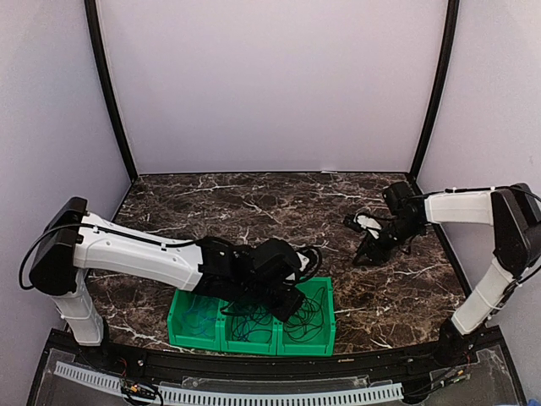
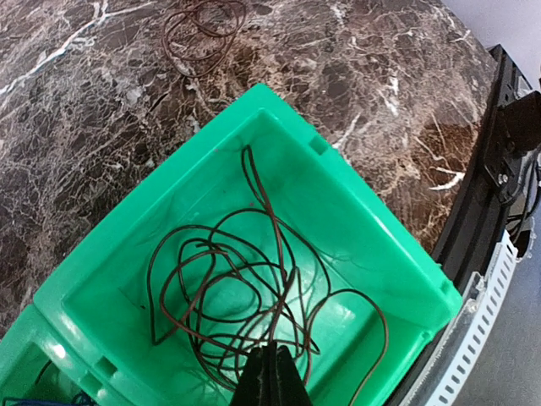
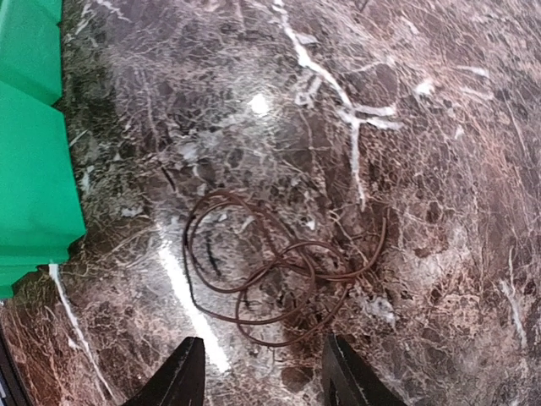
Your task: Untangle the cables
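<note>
A dark brown cable (image 2: 228, 296) lies coiled in the right compartment of the green bin (image 2: 372, 228). One straight strand of it runs up to the tips of my left gripper (image 2: 275, 372), which is shut and appears to pinch it. That gripper (image 1: 292, 300) hangs over the bin (image 1: 325, 292). Another brown cable (image 3: 279, 271) lies looped on the marble table, also seen beyond the bin (image 2: 203, 34). My right gripper (image 3: 264, 376) is open just short of it, the loops lying in line with the gap between its fingers (image 3: 182, 372). In the top view the right gripper (image 1: 372, 249) points down at the table.
The bin has three compartments. A blue cable (image 1: 199, 313) lies in the left one and a dark cable (image 1: 249, 326) in the middle one. The bin's side (image 3: 34, 169) stands left of the right gripper. A black rail (image 2: 473, 220) borders the table's near edge.
</note>
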Action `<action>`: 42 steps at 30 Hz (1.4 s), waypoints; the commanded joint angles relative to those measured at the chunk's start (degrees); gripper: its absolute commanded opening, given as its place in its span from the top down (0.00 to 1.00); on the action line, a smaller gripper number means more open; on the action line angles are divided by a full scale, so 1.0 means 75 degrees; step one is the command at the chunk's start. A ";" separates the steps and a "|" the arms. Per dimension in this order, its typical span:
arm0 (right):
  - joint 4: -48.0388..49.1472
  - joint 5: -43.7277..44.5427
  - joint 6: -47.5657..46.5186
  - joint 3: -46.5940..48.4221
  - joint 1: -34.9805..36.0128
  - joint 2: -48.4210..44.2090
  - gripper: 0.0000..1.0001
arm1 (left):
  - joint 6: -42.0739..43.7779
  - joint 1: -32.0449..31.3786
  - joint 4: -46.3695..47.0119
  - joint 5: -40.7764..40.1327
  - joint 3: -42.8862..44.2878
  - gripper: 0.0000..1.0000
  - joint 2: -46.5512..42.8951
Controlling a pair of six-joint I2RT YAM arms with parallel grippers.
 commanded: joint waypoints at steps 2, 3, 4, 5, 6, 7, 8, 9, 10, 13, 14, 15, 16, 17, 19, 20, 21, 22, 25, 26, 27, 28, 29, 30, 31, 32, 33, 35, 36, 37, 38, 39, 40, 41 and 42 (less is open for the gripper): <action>0.0641 0.0506 0.0882 0.0483 -0.0064 0.0510 0.51 | -0.0035 0.0200 -0.0120 0.0229 0.0533 1.00 0.0613; 0.0675 0.0519 0.0934 0.0549 -0.0063 0.0612 0.52 | 0.0011 0.0204 -0.0210 0.0221 0.0720 1.00 0.0770; 0.0710 0.0521 0.0952 0.0610 -0.0062 0.0694 0.52 | 0.0029 0.0207 -0.0260 0.0183 0.0801 0.98 0.0817; 0.0756 0.0536 0.1004 0.0656 -0.0062 0.0790 0.52 | 0.0065 0.0207 -0.0341 0.0145 0.0916 0.95 0.0859; 0.0820 0.0579 0.1059 0.0694 -0.0062 0.0869 0.53 | 0.0079 0.0207 -0.0378 0.0082 0.0952 0.92 0.0846; 0.0873 0.0621 0.1118 0.0728 -0.0062 0.0947 0.53 | 0.0107 0.0207 -0.0427 0.0059 0.0988 0.87 0.0826; 0.0892 0.0652 0.1168 0.0791 -0.0068 0.1044 0.54 | 0.0118 0.0208 -0.0444 0.0043 0.0994 0.85 0.0753; 0.0904 0.0655 0.1195 0.0844 -0.0073 0.1148 0.55 | 0.0134 0.0208 -0.0472 0.0052 0.0999 0.80 0.0715; 0.0907 0.0623 0.1238 0.0908 -0.0071 0.1250 0.56 | 0.0137 0.0208 -0.0491 0.0082 0.1015 0.78 0.0637; 0.0937 0.0417 0.1339 0.1059 -0.0074 0.1479 0.62 | 0.0076 0.0208 -0.0585 0.0167 0.1023 0.69 0.0464; 0.0929 0.0340 0.1354 0.1097 -0.0074 0.1544 0.66 | 0.0061 0.0208 -0.0600 0.0184 0.1024 0.68 0.0372; 0.0881 0.0257 0.1352 0.1143 -0.0074 0.1613 0.70 | 0.0035 0.0208 -0.0628 0.0212 0.1018 0.65 0.0325; 0.0833 0.0179 0.1357 0.1210 -0.0068 0.1678 0.75 | 0.0023 0.0208 -0.0639 0.0218 0.1014 0.63 0.0226; 0.0788 0.0130 0.1358 0.1247 -0.0073 0.1724 0.80 | -0.0006 0.0208 -0.0691 0.0200 0.1013 0.62 0.0182; 0.0680 0.0076 0.1341 0.1298 -0.0074 0.1781 0.89 | -0.0053 0.0208 -0.0737 0.0147 0.1012 0.60 0.0040; 0.0613 0.0037 0.1325 0.1323 -0.0074 0.1779 0.95 | -0.0066 0.0208 -0.0740 0.0127 0.1003 0.60 -0.0074; 0.0516 -0.0020 0.1297 0.1362 -0.0074 0.1757 1.00 | -0.0069 0.0208 -0.0710 0.0083 0.0996 0.59 -0.0132; 0.0419 -0.0093 0.1267 0.1393 -0.0073 0.1698 1.00 | -0.0062 0.0208 -0.0647 0.0048 0.0991 0.59 -0.0252; 0.0042 -0.0387 0.1150 0.1509 -0.0073 0.1258 1.00 | -0.0009 0.0208 -0.0482 -0.0106 0.1023 0.58 -0.0481; -0.0091 -0.0508 0.1146 0.1559 -0.0068 0.1056 1.00 | 0.0044 0.0208 -0.0370 -0.0152 0.1047 0.58 -0.0511; -0.0259 -0.0646 0.1125 0.1633 -0.0073 0.0834 1.00 | 0.0080 0.0208 -0.0311 -0.0247 0.1071 0.58 -0.0557; -0.0410 -0.0773 0.1106 0.1733 -0.0074 0.0618 1.00 | 0.0125 0.0208 -0.0196 -0.0304 0.1088 0.57 -0.0573; -0.0593 -0.0887 0.1096 0.1850 -0.0064 0.0367 1.00 | 0.0138 0.0208 -0.0147 -0.0455 0.1131 0.56 -0.0587; -0.0758 -0.0991 0.1064 0.1974 -0.0063 0.0126 1.00 | 0.0186 0.0213 -0.0047 -0.0514 0.1154 0.55 -0.0594; -0.0932 -0.1105 0.0997 0.2123 -0.0052 -0.0117 1.00 | 0.0204 0.0224 0.0009 -0.0628 0.1200 0.53 -0.0584; -0.1074 -0.1174 0.0948 0.2303 -0.0041 -0.0367 1.00 | 0.0241 0.0233 0.0116 -0.0724 0.1217 0.51 -0.0580; -0.1193 -0.1201 0.0905 0.2433 -0.0030 -0.0589 1.00 | 0.0243 0.0261 0.0184 -0.0777 0.1230 0.48 -0.0554; -0.1342 -0.1213 0.0829 0.2653 0.0020 -0.1023 1.00 | 0.0188 0.0359 0.0376 -0.0879 0.1253 0.47 -0.0518; -0.1399 -0.1203 0.0800 0.2763 0.0045 -0.1199 1.00 | 0.0152 0.0395 0.0547 -0.0968 0.1250 0.47 -0.0518; -0.1461 -0.1212 0.0743 0.2845 0.0072 -0.1361 1.00 | 0.0134 0.0459 0.0664 -0.1034 0.1247 0.46 -0.0524; -0.1509 -0.1207 0.0683 0.2916 0.0107 -0.1496 1.00 | 0.0106 0.0520 0.0933 -0.1165 0.1241 0.46 -0.0533; -0.1548 -0.1183 0.0632 0.2970 0.0148 -0.1619 1.00 | 0.0102 0.0545 0.1231 -0.1209 0.1225 0.46 -0.0569; -0.1557 -0.1129 0.0601 0.3000 0.0192 -0.1724 1.00 | 0.0109 0.0608 0.1422 -0.1262 0.1206 0.45 -0.0613; -0.1558 -0.1082 0.0589 0.3025 0.0230 -0.1810 1.00 | 0.0129 0.0642 0.1799 -0.1263 0.1163 0.45 -0.0636; -0.1564 -0.1049 0.0579 0.3047 0.0263 -0.1863 1.00 | 0.0129 0.0703 0.1957 -0.1193 0.1141 0.44 -0.0659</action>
